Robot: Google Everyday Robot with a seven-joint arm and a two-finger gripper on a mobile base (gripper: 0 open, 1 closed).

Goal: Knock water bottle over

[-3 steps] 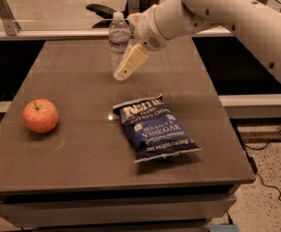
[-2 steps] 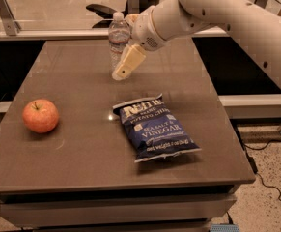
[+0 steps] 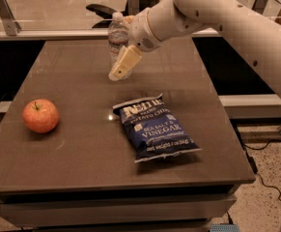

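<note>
The water bottle (image 3: 116, 35) is small, clear and ribbed with a white cap. It stands upright at the far middle of the brown table (image 3: 67, 76). My gripper (image 3: 123, 63) hangs from the white arm that reaches in from the upper right. It is right up against the bottle's near right side and covers its lower part. I cannot tell whether it touches the bottle.
A red apple (image 3: 41, 115) sits at the table's left. A blue bag of salt and vinegar chips (image 3: 155, 127) lies in the middle, toward the front. A rail and a shelf run behind the table's far edge.
The gripper and arm have shifted slightly to the left against the bottle. The bottle still stands upright in about the same spot.
</note>
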